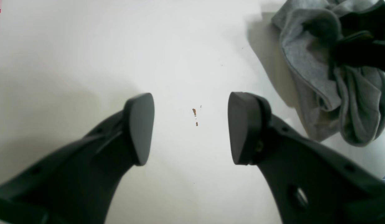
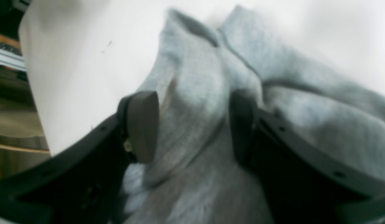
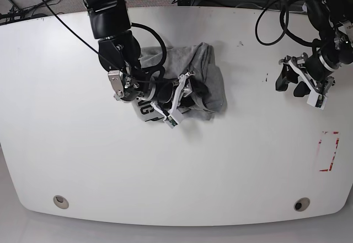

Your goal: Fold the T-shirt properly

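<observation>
**T-shirt bunched at table centre-left; right jaws astride a fold, left jaws spread over bare table**

The T-shirt (image 3: 201, 72) lies crumpled in a heap on the white table (image 3: 165, 166), toward the far left part of the surface in the base view. It is not flat: several thick folds overlap, and a strip with black lettering peeks out at the heap's near edge (letters too small for me to read).

My right gripper (image 2: 192, 124) is down on the heap. In the right wrist view, grey cloth fills the gap between my two fingers (image 2: 144, 124), with a seam ridge running up between them. The pads stand apart on either side of the fold; whether they are pressing it or merely straddling it I cannot tell, as the picture is blurred.

My left gripper (image 1: 190, 127) is well apart from the shirt, over bare table on the other side. Its jaws are spread with nothing between them. Directly beneath sit a few small brown specks (image 1: 194, 114) on the table. A red-marked rectangle (image 3: 329, 151) lies near that side's edge.
</observation>
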Controlling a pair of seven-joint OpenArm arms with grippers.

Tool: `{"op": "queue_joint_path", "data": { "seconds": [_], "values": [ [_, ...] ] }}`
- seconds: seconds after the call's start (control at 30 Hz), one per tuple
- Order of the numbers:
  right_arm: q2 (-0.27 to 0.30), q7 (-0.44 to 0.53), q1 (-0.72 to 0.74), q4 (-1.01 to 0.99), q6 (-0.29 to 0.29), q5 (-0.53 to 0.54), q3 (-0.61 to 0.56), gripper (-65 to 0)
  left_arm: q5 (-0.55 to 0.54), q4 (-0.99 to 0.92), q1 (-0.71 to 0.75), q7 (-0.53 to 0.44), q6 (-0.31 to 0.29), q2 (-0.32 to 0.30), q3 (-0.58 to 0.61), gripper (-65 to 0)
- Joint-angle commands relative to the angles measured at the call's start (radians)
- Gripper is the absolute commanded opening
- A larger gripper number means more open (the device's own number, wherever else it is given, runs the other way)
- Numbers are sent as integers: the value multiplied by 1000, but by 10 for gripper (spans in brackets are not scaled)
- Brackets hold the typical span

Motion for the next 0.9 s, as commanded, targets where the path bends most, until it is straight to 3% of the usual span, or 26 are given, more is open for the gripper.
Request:
{"op": "queue_joint_path", "data": {
  "seconds": [0.0, 0.17, 0.37, 0.5, 0.67, 0.87],
  "values": [
    [-7, 30, 42, -20, 8, 25, 4, -315, -19, 19, -7, -21, -3, -12, -3, -299],
    [4, -2, 58, 83, 6, 33, 22, -315, -19, 21, -17, -21, -3, -13, 71, -299],
    [33, -91, 65, 173, 11, 30, 189, -315, -19, 22, -41, -23, -3, -13, 209, -299],
    [101, -109, 64, 198, 11, 31, 255, -315, -19, 22, -58, -24, -2, -4, 327, -299],
    [159, -109, 52, 196, 8, 25, 257, -315, 43, 22, -112, -24, -2, 73, 459, -299],
    [180, -108, 35, 146, 8, 22, 254, -315, 251, 21, -153, -24, -2, 200, 674, -299]
  ]
}}
